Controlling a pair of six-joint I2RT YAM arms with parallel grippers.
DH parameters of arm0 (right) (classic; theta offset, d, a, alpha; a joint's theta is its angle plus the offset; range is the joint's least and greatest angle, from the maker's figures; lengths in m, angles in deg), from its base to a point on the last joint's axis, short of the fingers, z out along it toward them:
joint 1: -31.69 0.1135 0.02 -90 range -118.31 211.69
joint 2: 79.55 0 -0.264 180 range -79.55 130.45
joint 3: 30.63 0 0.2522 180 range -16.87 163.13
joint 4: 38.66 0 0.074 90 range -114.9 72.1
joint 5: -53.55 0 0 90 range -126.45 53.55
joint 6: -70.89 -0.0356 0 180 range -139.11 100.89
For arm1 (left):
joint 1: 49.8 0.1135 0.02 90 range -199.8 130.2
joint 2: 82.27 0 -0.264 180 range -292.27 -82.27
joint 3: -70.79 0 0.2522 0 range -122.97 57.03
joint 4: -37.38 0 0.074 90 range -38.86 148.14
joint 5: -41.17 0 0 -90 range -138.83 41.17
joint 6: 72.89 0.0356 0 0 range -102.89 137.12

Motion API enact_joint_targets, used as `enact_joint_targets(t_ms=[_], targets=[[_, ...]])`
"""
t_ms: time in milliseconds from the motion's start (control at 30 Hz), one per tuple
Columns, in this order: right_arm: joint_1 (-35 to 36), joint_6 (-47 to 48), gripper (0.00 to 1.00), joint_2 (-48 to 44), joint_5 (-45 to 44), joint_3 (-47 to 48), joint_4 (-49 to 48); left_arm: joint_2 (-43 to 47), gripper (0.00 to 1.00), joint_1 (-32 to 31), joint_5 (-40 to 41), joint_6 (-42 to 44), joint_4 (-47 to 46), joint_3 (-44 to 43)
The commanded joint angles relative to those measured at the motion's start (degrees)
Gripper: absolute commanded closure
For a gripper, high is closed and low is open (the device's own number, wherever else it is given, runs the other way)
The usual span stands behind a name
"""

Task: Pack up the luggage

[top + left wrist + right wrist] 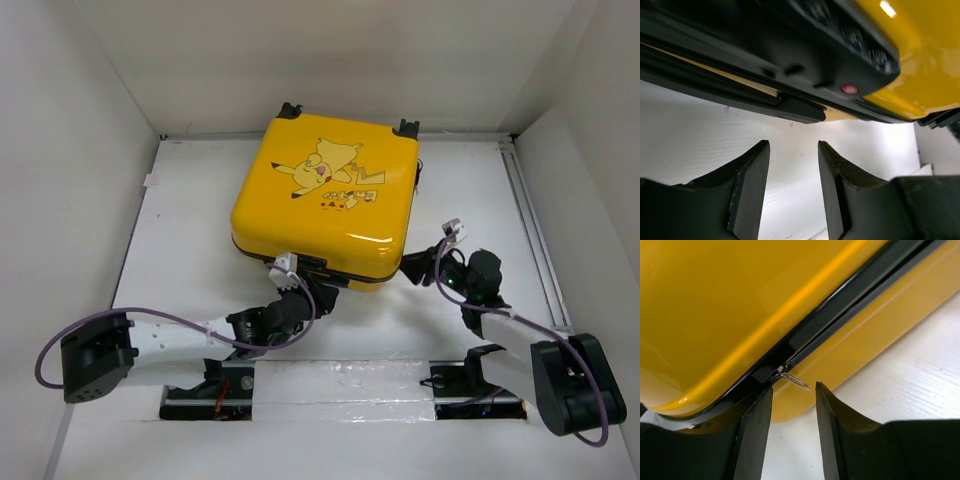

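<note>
Left tool (793, 147) (jaws parted) reaches forward — facing luggage (925, 60) edge.

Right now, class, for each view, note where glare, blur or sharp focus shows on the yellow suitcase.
Top external view: evenly lit and sharp, with soft sheen along the near edge of the suitcase. Left wrist view: its dark handle side looks blurred, with one small glare spot on the yellow shell. Right wrist view: a broad highlight streaks the shell; the zip pull is in focus.

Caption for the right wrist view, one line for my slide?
Right gripper, open, poised at the zipper pull on the black seam of the yellow luggage.
</note>
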Motion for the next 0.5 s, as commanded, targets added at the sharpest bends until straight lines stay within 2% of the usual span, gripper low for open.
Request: enact_joint_targets(t_ms=[0,167,367,467], targets=[[1.5,2.2,0.56,3.6,7.8,3.4,-13.1,-3.2,0.61,0.2,-2.2,3.5,-5.1,-2.2],[3.5,4.7,0.67,6.8,9.1,5.1,-14.2,-5.4,0.62,0.2,-1.4,3.5,-4.6,-3.6],[5.2,4.7,0.99,10.4,8.5,6.2,-15.4,-7.7,0.63,0.2,1.8,5.4,-5.7,-5.5],[5.7,3.4,1.00,11.1,6.5,5.0,-15.7,-10.4,0.63,0.2,3.9,6.2,-5.7,-7.9]])
